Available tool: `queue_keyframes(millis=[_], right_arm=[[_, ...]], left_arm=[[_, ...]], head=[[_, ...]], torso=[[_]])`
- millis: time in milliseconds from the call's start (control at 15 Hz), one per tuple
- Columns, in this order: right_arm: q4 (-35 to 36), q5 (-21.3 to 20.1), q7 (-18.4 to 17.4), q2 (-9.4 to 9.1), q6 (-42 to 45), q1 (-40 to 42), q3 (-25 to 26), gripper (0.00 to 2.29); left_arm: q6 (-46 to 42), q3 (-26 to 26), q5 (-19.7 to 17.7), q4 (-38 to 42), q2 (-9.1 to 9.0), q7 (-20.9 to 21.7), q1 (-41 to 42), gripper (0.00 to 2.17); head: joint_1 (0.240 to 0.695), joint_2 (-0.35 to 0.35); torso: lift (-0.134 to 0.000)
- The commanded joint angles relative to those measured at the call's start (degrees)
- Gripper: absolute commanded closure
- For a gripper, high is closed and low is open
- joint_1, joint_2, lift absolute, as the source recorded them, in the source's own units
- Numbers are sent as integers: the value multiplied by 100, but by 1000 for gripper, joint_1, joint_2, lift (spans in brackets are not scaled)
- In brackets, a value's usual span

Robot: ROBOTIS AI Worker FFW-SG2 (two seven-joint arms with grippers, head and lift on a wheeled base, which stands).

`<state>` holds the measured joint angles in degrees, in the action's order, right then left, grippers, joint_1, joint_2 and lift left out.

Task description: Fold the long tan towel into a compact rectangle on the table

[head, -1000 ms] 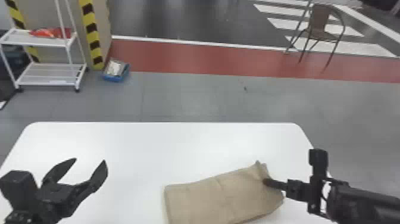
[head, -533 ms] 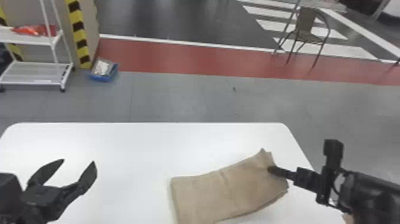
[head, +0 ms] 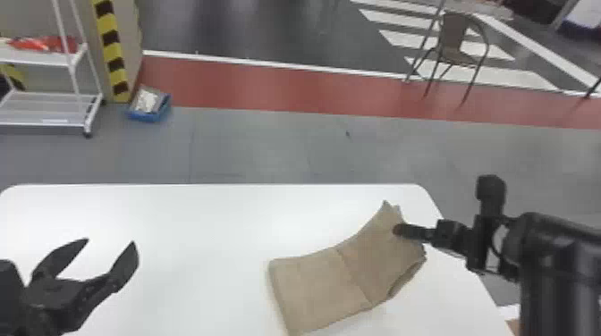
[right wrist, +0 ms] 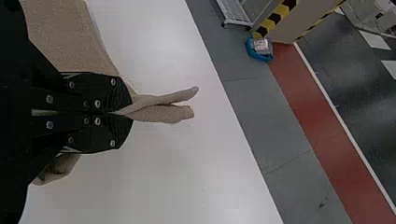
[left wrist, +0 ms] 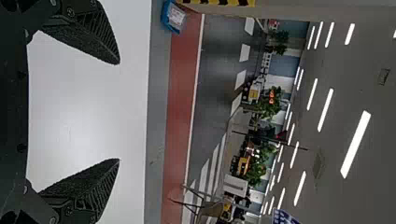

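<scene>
From the robot's side, the towel (head: 322,286) lay toward five o'clock on the table (head: 201,223); the right gripper (head: 399,230) pinched its two-o'clock end between pressed fingers, presumably to lift and double it over; the left gripper (head: 110,241) hung at eight o'clock, fingers spread, probably clear of that fold. The tan cloth looked matte and soft, a layered strip creased across its middle, its pinched edge ruffled.
</scene>
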<state>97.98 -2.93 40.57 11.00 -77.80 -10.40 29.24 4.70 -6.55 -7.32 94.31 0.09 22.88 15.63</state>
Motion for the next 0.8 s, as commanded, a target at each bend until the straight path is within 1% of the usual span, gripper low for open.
queue_keyframes(millis=[0, 67, 200, 267, 400, 600, 733], right_arm=[[11, -32, -67, -238, -73, -164, -525, 1524], [11, -67, -67, -344, -56, -173, -780, 1524], [28, -129, -40, -432, -56, -85, -1158, 1524], [107, -138, -5, -432, -73, 20, -1325, 1524], [415, -147, 100, -432, -91, 275, -1448, 1524], [837, -173, 276, -414, -513, 407, -1518, 1524], [916, -384, 337, -414, -706, 416, -1668, 1521]], left_arm=[[1, -31, 2, -9, 0, -3, -8, 151], [1, -40, 2, -9, 0, -3, -8, 151], [1, -75, 2, -9, 0, -3, -8, 151], [1, -119, 2, -26, 9, -3, -8, 151], [1, -163, 2, -44, 9, -3, -8, 151], [1, -137, 2, -53, -9, -3, -52, 151], [1, -101, 11, -62, -17, -3, -60, 151]], head=[[695, -225], [695, -204], [695, -157], [695, -136], [695, -78], [695, -52], [695, -45]], torso=[[0], [0], [0], [0], [0], [0], [0]])
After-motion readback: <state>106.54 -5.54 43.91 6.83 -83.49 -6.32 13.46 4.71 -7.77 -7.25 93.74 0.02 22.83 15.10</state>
